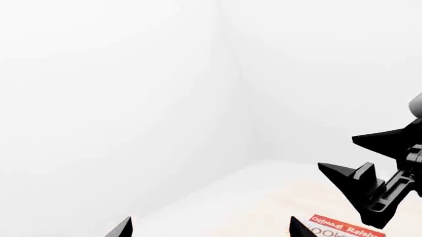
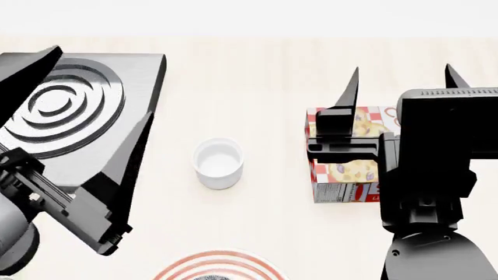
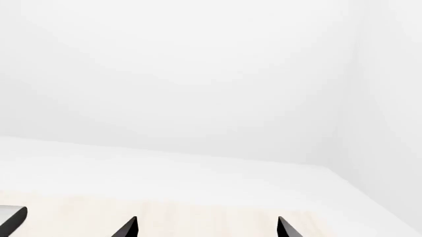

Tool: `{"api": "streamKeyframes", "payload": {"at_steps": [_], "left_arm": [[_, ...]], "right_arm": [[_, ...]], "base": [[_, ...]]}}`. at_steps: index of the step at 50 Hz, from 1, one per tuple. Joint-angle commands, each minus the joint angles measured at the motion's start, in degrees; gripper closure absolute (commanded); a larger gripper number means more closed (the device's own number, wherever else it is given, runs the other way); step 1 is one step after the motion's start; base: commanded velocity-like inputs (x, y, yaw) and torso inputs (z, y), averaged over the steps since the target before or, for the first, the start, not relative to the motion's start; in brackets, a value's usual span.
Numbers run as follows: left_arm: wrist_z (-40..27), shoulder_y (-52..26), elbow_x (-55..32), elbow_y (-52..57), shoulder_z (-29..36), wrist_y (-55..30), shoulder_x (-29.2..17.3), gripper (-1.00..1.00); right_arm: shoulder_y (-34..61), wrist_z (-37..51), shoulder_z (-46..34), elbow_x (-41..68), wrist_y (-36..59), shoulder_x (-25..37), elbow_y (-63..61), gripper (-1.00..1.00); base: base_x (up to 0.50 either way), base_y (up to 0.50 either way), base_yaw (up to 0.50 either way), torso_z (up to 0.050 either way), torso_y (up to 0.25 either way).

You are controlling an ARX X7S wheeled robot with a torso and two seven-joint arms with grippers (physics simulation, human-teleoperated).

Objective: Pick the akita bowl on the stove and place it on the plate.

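Both arms hang high over the counter (image 2: 265, 76), wrist cameras staring mostly at blank wall, so this looks like a staging pose. Left claw (image 2: 78, 116) spread wide across the stove (image 2: 144, 76) at nine o'clock; right claw (image 2: 400, 79) wide too, above the cookie box (image 2: 342, 169) at three. No akita bowl visible on the burner. Plain white cup (image 2: 218, 163) sits centre; the plate (image 2: 220, 269) peeks in at six.
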Motion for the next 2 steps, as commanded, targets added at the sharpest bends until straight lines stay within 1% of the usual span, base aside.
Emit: {"api": "streamKeyframes", "payload": {"at_steps": [1,2], "left_arm": [[-1.3,-0.1,-2.7,0.7,-2.4,0.5,-0.7,-1.00],[-1.5,-0.1,-2.9,0.7,-2.6,0.5,-0.8,-1.00]], "right_arm": [[0.0,0.1,-0.1,0.1,-0.2,0.1,0.2,-1.00],[0.0,0.1,-0.1,0.1,-0.2,0.1,0.2,-1.00]], "base": [[0.00,0.00,0.00,0.000,0.000],[0.00,0.00,0.00,0.000,0.000]]}}
